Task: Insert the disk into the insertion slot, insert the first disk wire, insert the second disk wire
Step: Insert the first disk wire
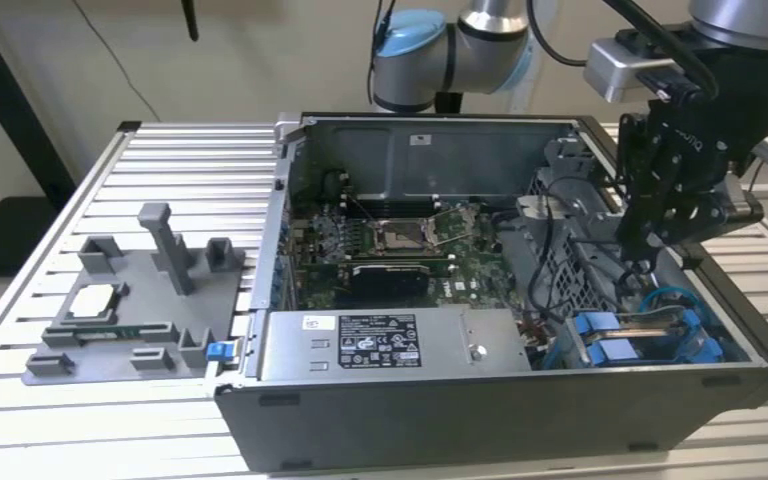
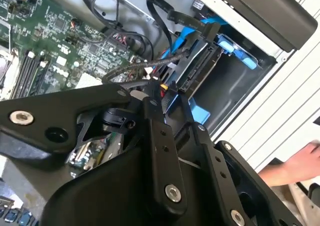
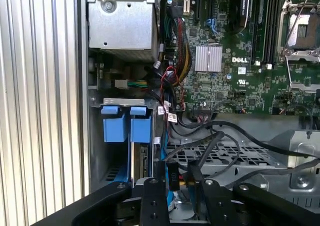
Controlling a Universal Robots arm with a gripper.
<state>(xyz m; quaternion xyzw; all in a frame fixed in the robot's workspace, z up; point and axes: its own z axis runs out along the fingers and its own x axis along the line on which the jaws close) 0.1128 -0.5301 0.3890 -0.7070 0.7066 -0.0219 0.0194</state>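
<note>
Closest to both wrist cameras stood the gripper (image 3: 176,175), its black jaws open around a small black wire plug (image 3: 172,177). The first wrist view showed the plug between them from above. The second wrist view gave the same scene from the side and added a small red and yellow spot beside the plug.

Just beyond the jaws was the disk (image 2: 200,71), seen edge-on in the second wrist view. It sat in its blue carrier (image 2: 239,51), inside the insertion slot (image 2: 235,93). In the first wrist view the blue front of the carrier stood just beside a second blue front (image 3: 114,123).

Further off lay the perforated drive cage (image 3: 235,156). Behind it was the green motherboard (image 3: 235,85) with its silver heatsink (image 3: 207,58) and the CPU socket (image 3: 302,30), and next to them the metal power-supply box (image 3: 120,28).

The second wrist view also caught a person's hand (image 2: 300,161) outside the case, over the ribbed worktop (image 2: 280,113).

The exterior view gave the wider scene. The open computer case (image 1: 491,420) rested on the worktop, and the arm (image 1: 491,40) reached down into it on the exterior view's right. A grey fixture tray (image 1: 131,310) lay well apart from the gripper, on the exterior view's left.
</note>
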